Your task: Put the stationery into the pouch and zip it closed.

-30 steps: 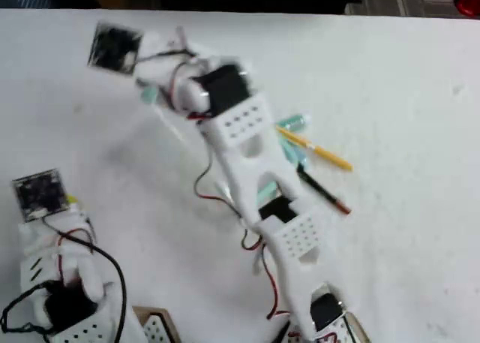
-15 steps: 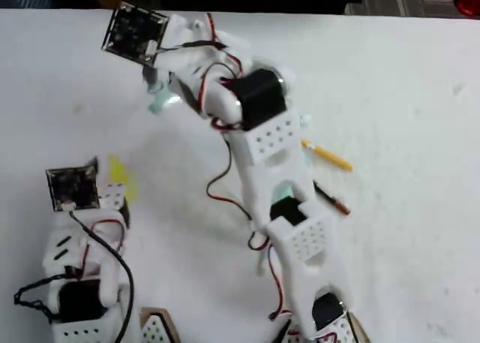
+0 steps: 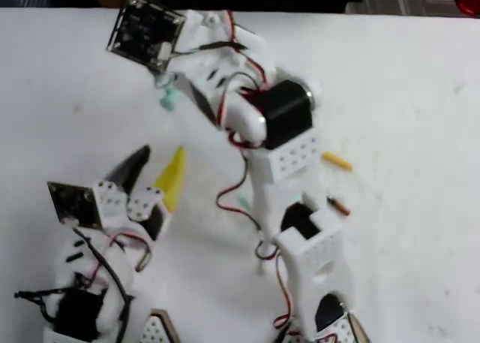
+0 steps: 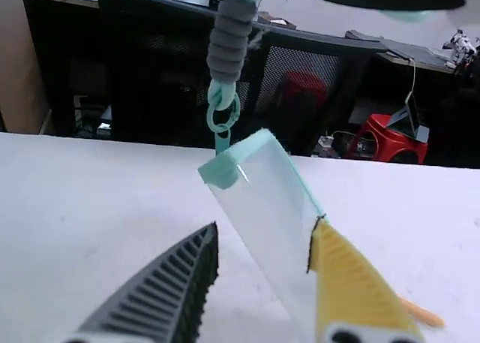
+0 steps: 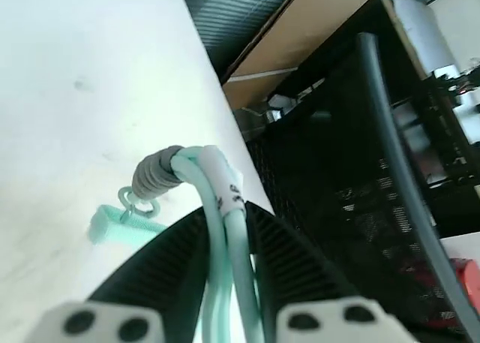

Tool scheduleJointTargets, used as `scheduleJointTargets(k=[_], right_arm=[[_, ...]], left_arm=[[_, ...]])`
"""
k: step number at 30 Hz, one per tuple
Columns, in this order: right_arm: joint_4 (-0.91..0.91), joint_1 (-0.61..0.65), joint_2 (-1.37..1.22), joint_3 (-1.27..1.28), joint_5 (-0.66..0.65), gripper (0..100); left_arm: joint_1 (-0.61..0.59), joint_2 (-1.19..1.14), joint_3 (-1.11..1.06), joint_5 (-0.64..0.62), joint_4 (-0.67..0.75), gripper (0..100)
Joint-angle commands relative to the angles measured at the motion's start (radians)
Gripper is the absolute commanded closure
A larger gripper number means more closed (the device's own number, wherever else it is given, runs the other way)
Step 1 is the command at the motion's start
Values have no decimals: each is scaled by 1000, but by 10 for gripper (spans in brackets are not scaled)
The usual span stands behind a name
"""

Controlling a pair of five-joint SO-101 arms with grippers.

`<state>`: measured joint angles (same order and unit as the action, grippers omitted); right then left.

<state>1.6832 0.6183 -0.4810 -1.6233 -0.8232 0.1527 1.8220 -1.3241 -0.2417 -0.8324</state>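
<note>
My right gripper [image 5: 226, 212] is shut on the pouch's mint strap [image 5: 225, 245], holding it above the table near the far edge. Below it hang a grey sleeve [image 4: 229, 35], a ring and the clear pouch [image 4: 262, 200] with mint trim. In the high view the right gripper [image 3: 171, 80] sits under its camera board, with the pouch's mint tab [image 3: 166, 99] just below. My left gripper [image 3: 160, 154] stands open, and its black finger [image 4: 169, 290] and yellow finger [image 4: 352, 290] flank the pouch's lower end. A yellow pencil [image 3: 337, 161] and a dark pen [image 3: 337, 206] lie beside the right arm.
The right arm [image 3: 289, 155] stretches from the near edge across the middle of the table, covering most of the stationery. A small mint piece [image 3: 244, 203] lies next to it. Chairs and shelves stand beyond the far edge.
The right arm has carried the strap and pouch up and toward the far edge. The left gripper has swung right toward the pouch, and its spread fingers have come into sight.
</note>
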Motion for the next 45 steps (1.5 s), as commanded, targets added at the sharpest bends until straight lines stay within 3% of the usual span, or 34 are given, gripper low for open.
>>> scheduleJointTargets(k=[1,7,12,22,37,45], right_arm=[[15,-10,96,-5,9,982],[31,-5,168,-5,11,982],[35,16,243,-5,114,982],[35,96,294,-2,121,982],[35,104,297,-3,140,982],[42,179,303,-2,242,982]], left_arm=[[25,-8,31,-14,66,785],[25,-30,9,-12,123,785],[44,-177,6,-14,212,782],[77,-426,144,-14,298,782],[-243,-624,180,-11,427,775],[-263,-627,181,-11,462,734]])
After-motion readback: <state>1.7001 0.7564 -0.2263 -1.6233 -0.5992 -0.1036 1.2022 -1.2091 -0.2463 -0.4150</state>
